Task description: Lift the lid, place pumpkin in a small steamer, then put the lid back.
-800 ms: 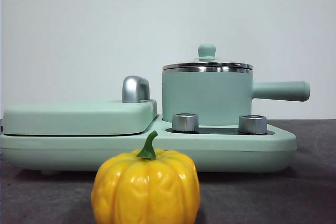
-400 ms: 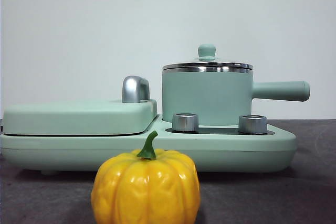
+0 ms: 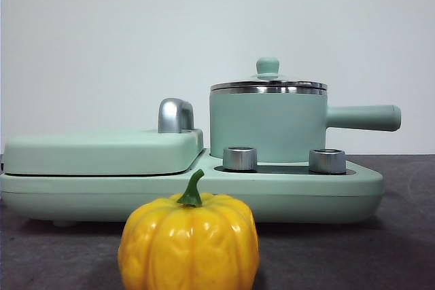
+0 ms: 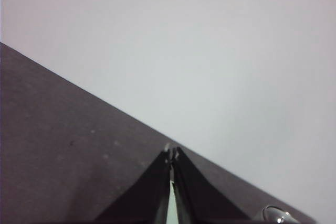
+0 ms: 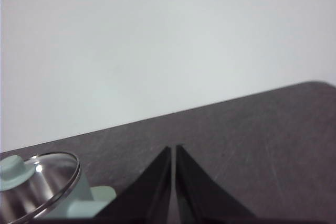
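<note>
The yellow-orange pumpkin (image 3: 189,241) with a green stem stands on the dark table, close in front of the appliance. Behind it the mint-green small steamer (image 3: 268,125) sits on the appliance base, its long handle (image 3: 362,117) pointing right. The glass lid (image 3: 268,84) with its mint knob (image 3: 268,66) rests on the pot. In the right wrist view the lid (image 5: 37,184) shows beside my right gripper (image 5: 173,149), which is shut and holds nothing. My left gripper (image 4: 172,153) is shut too, above bare table. Neither arm appears in the front view.
A wide mint-green appliance base (image 3: 204,185) with two silver knobs (image 3: 240,157) spans the table. Its flat griddle cover (image 3: 102,151) with a steel handle (image 3: 175,115) lies left of the pot. A white wall stands behind.
</note>
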